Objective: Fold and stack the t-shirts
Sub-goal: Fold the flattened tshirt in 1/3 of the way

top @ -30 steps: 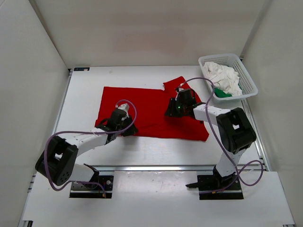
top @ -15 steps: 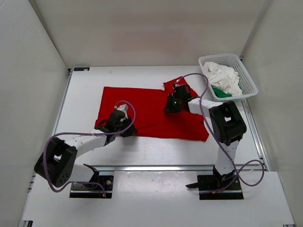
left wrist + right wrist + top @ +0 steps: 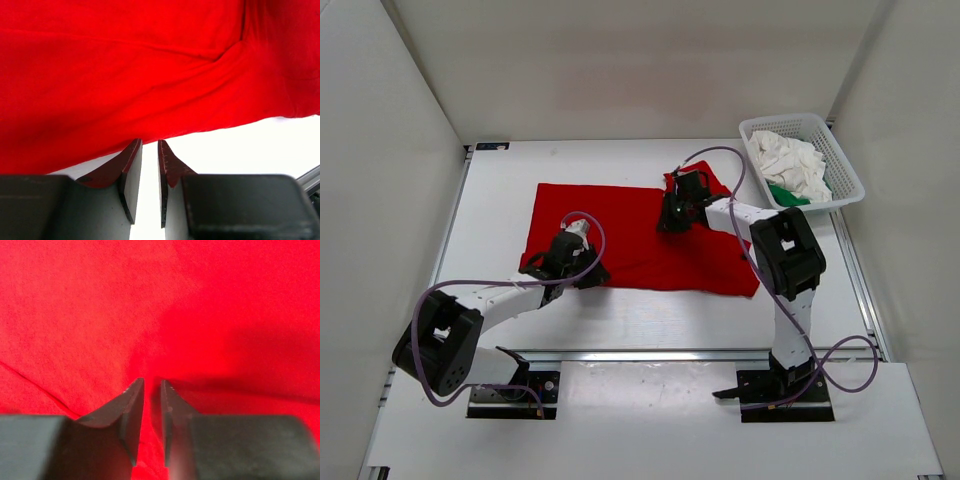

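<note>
Red t-shirt [image 3: 620, 225]: spread flat across the middle of the white table [image 3: 500, 200], wider left to right, with one sleeve jutting out at its far right corner.
Left gripper [image 3: 149, 143]: at the shirt's near left hem. Its jaws stand a narrow slit apart, with bare table showing through the slit and the tips right at the cloth's edge. Whether cloth is pinched cannot be told.
Right gripper [image 3: 152, 382]: down on the shirt beside the far right sleeve, with red cloth filling its whole wrist view. Its jaws are also a narrow slit apart, tips against the cloth. Whether they clamp a fold cannot be told.
Change since a second ago: the right gripper has moved across the shirt, farther from the arm bases and more to the left, and its forearm now reaches further out. The left arm and the shirt's outline look the same.
Basket [image 3: 817, 205]: at the far right edge of the table, holding a crumpled white t-shirt [image 3: 790, 160] with a bit of green t-shirt [image 3: 788, 197] showing beneath it.
</note>
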